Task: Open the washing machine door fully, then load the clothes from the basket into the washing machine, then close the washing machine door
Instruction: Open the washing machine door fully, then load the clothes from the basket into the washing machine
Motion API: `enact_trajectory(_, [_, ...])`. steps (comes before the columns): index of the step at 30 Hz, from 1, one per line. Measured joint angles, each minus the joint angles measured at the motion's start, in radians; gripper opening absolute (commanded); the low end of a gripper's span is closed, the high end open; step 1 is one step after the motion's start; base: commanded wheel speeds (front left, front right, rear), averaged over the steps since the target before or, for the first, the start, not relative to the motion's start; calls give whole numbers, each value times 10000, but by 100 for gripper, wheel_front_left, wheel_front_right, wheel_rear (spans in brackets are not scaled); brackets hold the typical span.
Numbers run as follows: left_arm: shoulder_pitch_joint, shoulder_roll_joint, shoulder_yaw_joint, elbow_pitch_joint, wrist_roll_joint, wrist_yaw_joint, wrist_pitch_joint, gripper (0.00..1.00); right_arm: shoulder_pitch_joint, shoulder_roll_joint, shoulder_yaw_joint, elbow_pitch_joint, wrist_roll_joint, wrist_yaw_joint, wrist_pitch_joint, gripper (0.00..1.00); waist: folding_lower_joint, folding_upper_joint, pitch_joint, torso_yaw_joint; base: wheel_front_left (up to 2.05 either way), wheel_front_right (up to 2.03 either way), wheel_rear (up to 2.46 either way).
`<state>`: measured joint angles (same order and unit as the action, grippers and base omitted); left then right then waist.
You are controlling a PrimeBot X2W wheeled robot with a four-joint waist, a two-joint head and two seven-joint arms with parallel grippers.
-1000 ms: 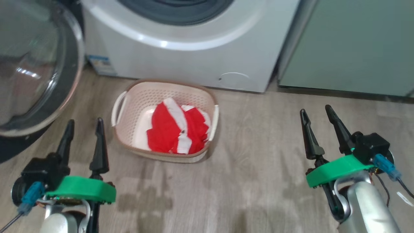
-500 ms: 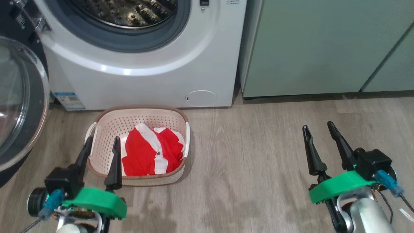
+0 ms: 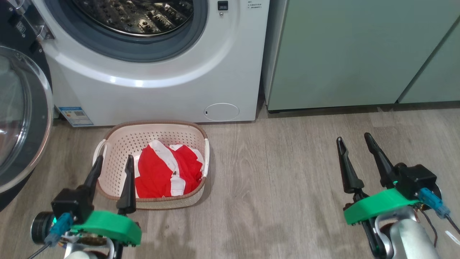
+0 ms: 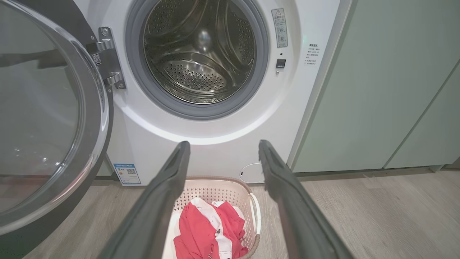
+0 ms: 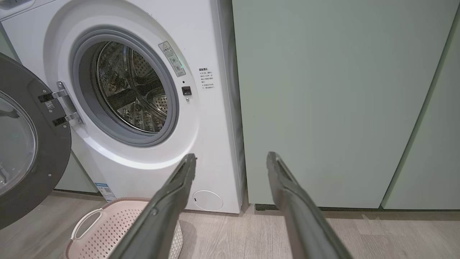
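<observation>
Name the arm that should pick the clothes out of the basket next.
Left. The left gripper, open, hangs at the near rim of the basket, fingers pointing toward the washing machine. The right gripper, also open, is off to the side over the floor, facing the cabinet.

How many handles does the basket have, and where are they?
2. The left handle is on the basket's side toward the open door. The right handle is on the side toward the cabinets, beside the clothes.
</observation>
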<state>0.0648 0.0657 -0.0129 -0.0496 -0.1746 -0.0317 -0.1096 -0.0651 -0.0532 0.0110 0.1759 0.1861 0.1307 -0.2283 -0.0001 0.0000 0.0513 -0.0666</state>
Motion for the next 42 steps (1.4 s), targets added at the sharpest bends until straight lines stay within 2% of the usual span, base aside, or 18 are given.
enact_trajectory(18, [-2,84,-159,-100,-100,46,40,100,-5,8,-8,10,88,0,-6,100,0,0,150,19,15,-15,0])
enact_trajectory(34, [-12,213,-278,-324,-98,100,86,100,-18,12,-13,46,109,0,-23,100,1,0,256,-99,168,-168,0])
enact_trajectory(42, [-18,251,-337,-362,-100,184,86,100,-40,17,-10,73,174,0,-44,100,2,0,284,-93,93,-93,0])
